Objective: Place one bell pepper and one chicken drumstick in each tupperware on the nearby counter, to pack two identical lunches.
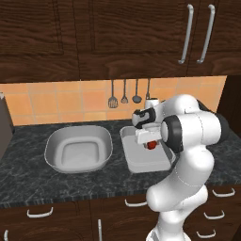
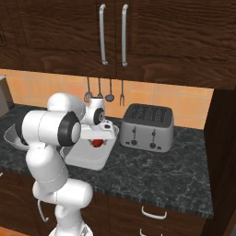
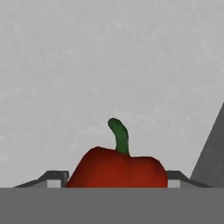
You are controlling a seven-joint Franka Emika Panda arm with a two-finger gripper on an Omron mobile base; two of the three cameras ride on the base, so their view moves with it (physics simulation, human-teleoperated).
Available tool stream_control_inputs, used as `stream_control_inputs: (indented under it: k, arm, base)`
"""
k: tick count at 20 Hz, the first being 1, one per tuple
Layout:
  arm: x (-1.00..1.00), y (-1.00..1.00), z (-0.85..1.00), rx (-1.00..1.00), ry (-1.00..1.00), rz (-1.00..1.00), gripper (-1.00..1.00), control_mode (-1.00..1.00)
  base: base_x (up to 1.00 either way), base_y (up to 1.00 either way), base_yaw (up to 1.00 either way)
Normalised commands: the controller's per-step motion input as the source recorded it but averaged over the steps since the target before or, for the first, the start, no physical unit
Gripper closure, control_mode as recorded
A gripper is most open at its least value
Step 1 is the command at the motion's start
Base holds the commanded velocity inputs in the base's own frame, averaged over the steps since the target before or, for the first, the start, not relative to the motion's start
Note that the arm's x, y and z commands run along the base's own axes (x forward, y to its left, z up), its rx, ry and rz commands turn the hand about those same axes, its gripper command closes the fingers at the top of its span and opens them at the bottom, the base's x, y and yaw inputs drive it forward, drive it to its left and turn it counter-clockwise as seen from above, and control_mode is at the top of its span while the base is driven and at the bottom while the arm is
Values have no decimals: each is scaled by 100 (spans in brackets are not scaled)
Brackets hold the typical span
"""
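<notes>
While our gripper (image 3: 117, 181) clasps a red pepper (image 3: 117, 168) (green stem up) low in the hand view, we hang it over the rectangular tray (image 1: 141, 162) at center-right.

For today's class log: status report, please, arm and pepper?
Gripper shut on pepper. Pepper over rectangular tray. Round tub empty. Nothing in the way.

No text, label or number can be read anywhere. The toaster (image 2: 147, 126) and cabinets (image 2: 138, 32) carry no markings.
</notes>
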Motion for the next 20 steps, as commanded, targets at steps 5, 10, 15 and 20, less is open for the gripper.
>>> stream_control_inputs:
  k: [5, 10, 15, 20]
  arm:
    - [1, 15, 10, -3, 4, 0, -100, -100]
    - [0, 4, 21, -9, 5, 0, -100, -100]
    - [-4, 0, 21, -8, 4, 0, -100, -100]
    - [-79, 0, 17, -1, 1, 0, -100, -100]
  base:
    - [0, 0, 0]
    - [0, 0, 0]
    - [0, 0, 0]
    - [0, 0, 0]
